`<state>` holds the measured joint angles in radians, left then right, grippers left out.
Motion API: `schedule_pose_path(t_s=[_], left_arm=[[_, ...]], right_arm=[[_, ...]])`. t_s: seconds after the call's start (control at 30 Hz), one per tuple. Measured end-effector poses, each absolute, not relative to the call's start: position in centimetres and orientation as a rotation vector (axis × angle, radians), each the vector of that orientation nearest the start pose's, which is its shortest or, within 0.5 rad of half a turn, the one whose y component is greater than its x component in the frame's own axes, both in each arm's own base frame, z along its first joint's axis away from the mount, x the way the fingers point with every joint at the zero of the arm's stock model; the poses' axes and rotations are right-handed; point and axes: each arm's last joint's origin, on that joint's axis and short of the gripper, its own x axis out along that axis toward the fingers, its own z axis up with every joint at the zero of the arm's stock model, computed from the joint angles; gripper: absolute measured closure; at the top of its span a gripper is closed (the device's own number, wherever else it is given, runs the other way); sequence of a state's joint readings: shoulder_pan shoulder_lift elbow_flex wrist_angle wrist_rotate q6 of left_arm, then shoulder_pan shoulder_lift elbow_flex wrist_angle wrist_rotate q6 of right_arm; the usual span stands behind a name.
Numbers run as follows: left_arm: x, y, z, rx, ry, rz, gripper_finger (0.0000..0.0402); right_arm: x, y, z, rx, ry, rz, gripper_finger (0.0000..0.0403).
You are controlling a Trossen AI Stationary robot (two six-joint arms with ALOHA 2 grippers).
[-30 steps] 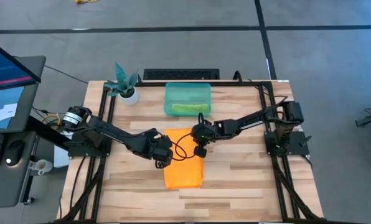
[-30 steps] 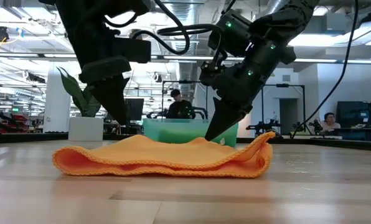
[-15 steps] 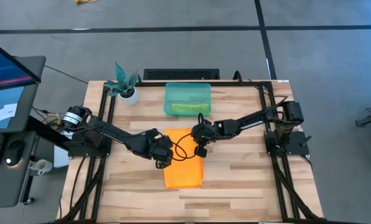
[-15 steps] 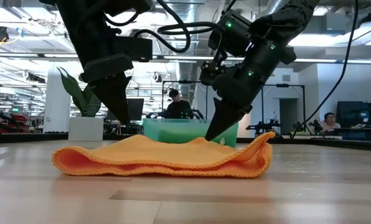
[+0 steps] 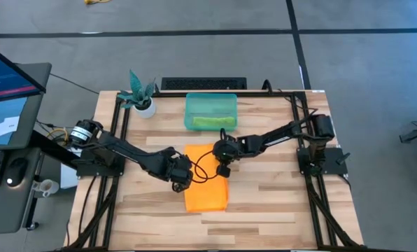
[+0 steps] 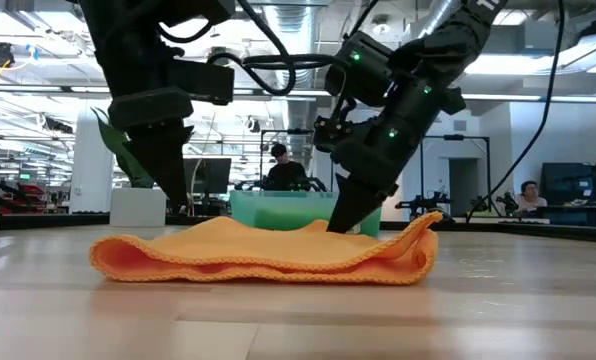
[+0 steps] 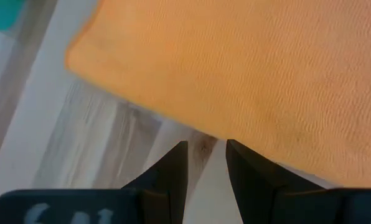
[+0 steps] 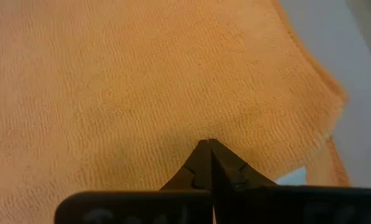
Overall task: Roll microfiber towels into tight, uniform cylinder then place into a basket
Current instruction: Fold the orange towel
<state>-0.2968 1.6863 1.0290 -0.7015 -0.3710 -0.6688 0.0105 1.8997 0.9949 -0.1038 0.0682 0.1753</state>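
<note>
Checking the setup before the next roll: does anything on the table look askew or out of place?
Nothing is spilled or damaged. The orange towel lies loosely folded and rumpled, not rolled. A green towel already sits in the basket. The left gripper is at the orange towel's edge; the right gripper above it.

You looked straight down overhead, level along the tabletop, and close from both wrists; all views shared the orange towel (image 5: 207, 185).

Bright, even overhead light in all views. In the low view, ceiling lights (image 6: 8, 50) glare at 10 o'clock and the near surface (image 6: 298, 320) goes soft. Left wrist view is blurred, worst at 9 o'clock. Right wrist view is sharper; fingers (image 8: 204, 163) throw a faint shadow on the orange towel (image 8: 111, 81).
</note>
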Motion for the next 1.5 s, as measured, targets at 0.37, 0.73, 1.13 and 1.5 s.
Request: schedule_pose_path(t_s=[0.37,0.73,1.13,1.5], left_arm=[[28.6,-8.0,17.0,-0.166,1.218,0.493,0.0299],[28.6,-8.2,17.0,-0.147,1.225,0.478,0.0299],[29.6,-9.5,17.3,0.000,1.137,0.284,0.0299],[31.8,-10.9,18.6,0.063,0.911,0.033,0.0299]], right_arm=[[34.6,0.2,12.0,0.103,1.114,-0.161,0.0391],[33.2,0.2,12.1,0.092,1.240,-0.170,0.0390],[31.1,3.0,16.3,-0.018,1.198,-0.210,0.0383],[28.0,7.1,21.6,-0.092,1.044,-0.189,0.0383]])
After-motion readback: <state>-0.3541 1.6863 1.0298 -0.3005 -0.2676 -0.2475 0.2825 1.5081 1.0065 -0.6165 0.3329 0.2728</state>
